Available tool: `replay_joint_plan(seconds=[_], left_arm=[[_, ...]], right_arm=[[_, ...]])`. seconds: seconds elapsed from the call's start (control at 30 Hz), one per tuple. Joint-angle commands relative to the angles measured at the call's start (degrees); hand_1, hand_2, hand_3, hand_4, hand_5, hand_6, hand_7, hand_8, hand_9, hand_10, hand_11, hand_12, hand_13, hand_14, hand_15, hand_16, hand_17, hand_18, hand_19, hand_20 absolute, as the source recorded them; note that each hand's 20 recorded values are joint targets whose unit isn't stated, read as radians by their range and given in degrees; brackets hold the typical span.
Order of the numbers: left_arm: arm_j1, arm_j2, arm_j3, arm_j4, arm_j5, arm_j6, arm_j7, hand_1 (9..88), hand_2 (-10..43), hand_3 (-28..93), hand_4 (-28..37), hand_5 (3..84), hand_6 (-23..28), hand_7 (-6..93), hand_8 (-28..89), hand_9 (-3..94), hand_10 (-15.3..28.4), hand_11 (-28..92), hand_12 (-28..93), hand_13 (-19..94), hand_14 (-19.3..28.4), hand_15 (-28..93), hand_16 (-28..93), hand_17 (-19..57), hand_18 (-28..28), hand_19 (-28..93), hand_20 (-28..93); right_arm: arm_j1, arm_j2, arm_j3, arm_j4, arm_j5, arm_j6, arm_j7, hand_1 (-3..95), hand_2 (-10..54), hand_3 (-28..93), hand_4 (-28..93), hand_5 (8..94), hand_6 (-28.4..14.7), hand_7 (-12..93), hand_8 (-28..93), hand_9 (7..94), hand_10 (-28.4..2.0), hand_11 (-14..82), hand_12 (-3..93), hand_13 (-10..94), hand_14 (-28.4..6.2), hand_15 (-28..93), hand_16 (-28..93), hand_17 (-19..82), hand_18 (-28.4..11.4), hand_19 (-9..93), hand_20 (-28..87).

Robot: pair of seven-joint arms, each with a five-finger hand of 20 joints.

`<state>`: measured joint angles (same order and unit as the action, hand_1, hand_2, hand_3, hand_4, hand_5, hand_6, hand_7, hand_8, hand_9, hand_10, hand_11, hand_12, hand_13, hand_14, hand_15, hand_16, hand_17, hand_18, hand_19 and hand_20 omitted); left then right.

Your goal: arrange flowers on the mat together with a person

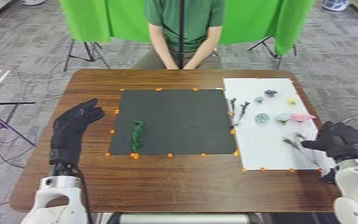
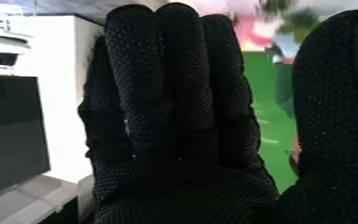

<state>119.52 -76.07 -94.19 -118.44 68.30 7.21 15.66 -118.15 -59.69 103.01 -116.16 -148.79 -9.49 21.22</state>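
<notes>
We look down on a brown wooden table (image 1: 158, 187), where the arranging seems barely begun. On the dark mat (image 1: 180, 122), one green sprig (image 1: 137, 136) lies near the left edge. The pieces on the white sheet (image 1: 257, 145), right of the mat, appear left to place.

We count one mat, one sheet and two gloved robot hands. The right hand (image 1: 339, 139) is open beside the sheet, fingers straight, thumb apart, holding nothing. The left hand (image 1: 76, 119) is loosely open and empty, left of the mat.

On the sheet we count two dark stems (image 1: 243, 111), about two thin leafy stems (image 1: 292, 143), overlapping, and what look like six heads: a pink flower (image 1: 302, 117), two pale round heads (image 1: 262, 118), one dark blue head (image 1: 270, 93), one little pale head (image 1: 258, 100) and a tiny yellow one (image 1: 291, 102).
</notes>
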Motion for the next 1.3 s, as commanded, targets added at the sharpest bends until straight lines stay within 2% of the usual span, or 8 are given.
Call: replay_joint_plan(seconds=[0.03,0.17,0.3,0.53,0.83,0.97,1.13,1.3], left_arm=[[0.92,-0.33,0.20,-0.05,0.15,0.29,-0.79,28.6,0.8,65,-20.1,50.2,5.3,16.4,-6,49.9,14.3,23,14,40,19.8,27,1,7.5,16.2,18,20],[1.68,-0.50,0.10,-0.37,-0.07,0.80,-1.38,28.6,0.9,65,-20.1,50.2,5.2,16.4,-6,49.9,14.4,23,14,40,19.8,27,1,7.5,16.1,18,20],[1.73,-0.37,0.07,-0.40,-0.16,0.86,-1.64,28.5,1.1,65,-20.1,50.2,5.3,16.4,-6,49.9,14.3,23,14,40,19.9,27,1,7.4,16.1,18,20],[1.29,-0.72,0.64,-0.20,-0.18,0.44,-2.01,28.3,1.5,65,-20.2,50.2,5.3,16.4,-6,49.9,14.4,23,14,40,19.8,27,1,7.3,16.1,18,20],[2.12,-0.62,-0.07,-0.25,-0.46,0.97,-2.33,28.0,1.6,65,-20.3,50.3,5.4,16.2,-6,49.9,14.4,23,14,40,19.9,27,1,7.3,16.1,18,20],[2.62,-0.33,-0.24,-0.13,-0.35,1.08,-2.72,27.9,1.6,65,-20.3,50.3,5.4,16.3,-6,50.0,14.4,23,14,40,19.9,27,1,7.2,16.1,18,20],[2.88,-0.39,-0.46,0.83,-0.43,2.03,-2.59,27.9,1.6,65,-20.4,50.2,5.4,16.2,-6,49.9,14.4,23,14,40,19.9,27,1,7.2,16.1,18,20],[2.91,-0.34,-0.35,1.56,-0.89,2.98,-2.25,28.0,1.4,66,-20.3,50.2,5.4,16.3,-6,49.9,14.4,23,14,40,19.9,27,1,7.2,16.1,18,20]], right_arm=[[0.39,-0.28,-1.73,2.79,-2.35,1.66,1.67,42.1,-9.5,53,-28,72.6,0.5,21,-8,79.7,-11.7,24.6,25.5,71,-11.0,46,30,31,-18.0,52,47],[0.17,-1.24,-2.36,3.99,-3.04,5.26,1.29,43.4,-9.5,58,-28,75.3,1.8,22,-8,83.1,-10.8,24.9,25.5,72,-10.6,48,31,31,-17.8,52,47],[0.55,-2.11,-3.33,5.10,-2.20,11.68,1.05,53.9,-9.5,49,-27,79.5,2.8,22,11,87.5,-9.2,27.0,26.2,73,-10.4,56,33,32,-17.5,53,47],[1.78,-3.57,-5.08,5.26,-0.48,16.24,2.32,56.8,-9.5,56,-26,85.0,3.8,25,13,92.5,-7.9,26.8,33.3,73,-10.3,66,37,33,-17.2,54,47],[3.36,-11.73,-9.28,-10.12,-0.52,19.88,4.48,57.2,-9.5,58,-24,86.1,2.8,25,14,92.9,-8.7,28.3,35.4,72,-11.5,68,39,32,-17.8,55,48],[6.90,-14.39,-15.84,-12.45,0.43,20.42,3.01,57.5,-9.5,58,-22,86.5,2.3,25,14,91.6,-9.6,33.1,35.9,70,-12.9,72,42,31,-18.1,56,48],[11.79,-17.68,-25.28,-10.28,2.56,16.50,-0.13,57.5,-9.5,59,-21,86.6,1.6,26,15,90.7,-9.9,35.9,36.2,68,-13.8,74,43,30,-18.4,56,48],[16.17,-21.47,-32.54,-4.83,3.11,18.61,-3.52,57.8,-9.5,59,-21,86.5,1.6,26,15,90.1,-10.0,37.3,36.3,68,-14.3,75,44,30,-18.6,56,48]])
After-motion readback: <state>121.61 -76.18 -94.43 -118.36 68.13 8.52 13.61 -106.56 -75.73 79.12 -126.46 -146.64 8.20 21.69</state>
